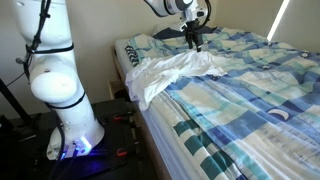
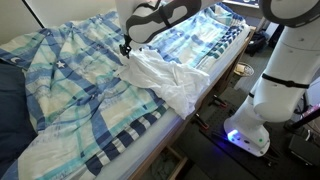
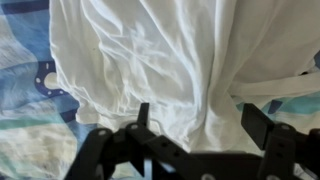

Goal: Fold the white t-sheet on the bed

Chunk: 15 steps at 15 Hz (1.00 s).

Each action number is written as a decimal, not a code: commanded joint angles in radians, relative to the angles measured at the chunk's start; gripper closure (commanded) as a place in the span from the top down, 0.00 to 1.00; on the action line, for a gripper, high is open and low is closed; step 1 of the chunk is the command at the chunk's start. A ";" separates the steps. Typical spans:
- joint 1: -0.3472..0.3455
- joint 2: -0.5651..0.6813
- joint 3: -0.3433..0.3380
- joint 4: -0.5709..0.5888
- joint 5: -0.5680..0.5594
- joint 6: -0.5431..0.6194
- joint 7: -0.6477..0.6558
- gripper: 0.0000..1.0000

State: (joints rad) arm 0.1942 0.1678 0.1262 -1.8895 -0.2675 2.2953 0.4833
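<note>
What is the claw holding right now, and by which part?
Nothing, it seems: the claw has its jaws wide apart, with the white shirt lying unclamped between them.

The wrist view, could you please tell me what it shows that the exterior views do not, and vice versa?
Only the wrist view shows the fingers of the gripper spread apart over the creases of the white t-shirt. Only the exterior views show the robot base and the t-shirt hanging over the edge of the blue checked bedcover. Both show the t-shirt lying on that bedcover, with the gripper above it.
</note>
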 commanded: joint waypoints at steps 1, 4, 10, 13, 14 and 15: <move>0.012 0.013 -0.006 0.028 0.020 -0.044 0.005 0.63; 0.013 0.015 -0.007 0.029 0.024 -0.047 0.005 0.39; 0.015 0.015 -0.007 0.032 0.023 -0.051 0.005 0.00; 0.017 0.015 -0.007 0.035 0.022 -0.053 0.006 0.00; 0.017 0.015 -0.007 0.036 0.021 -0.054 0.006 0.01; 0.018 0.013 -0.008 0.039 0.020 -0.055 0.006 0.01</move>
State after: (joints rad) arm 0.1998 0.1771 0.1261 -1.8833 -0.2564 2.2827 0.4833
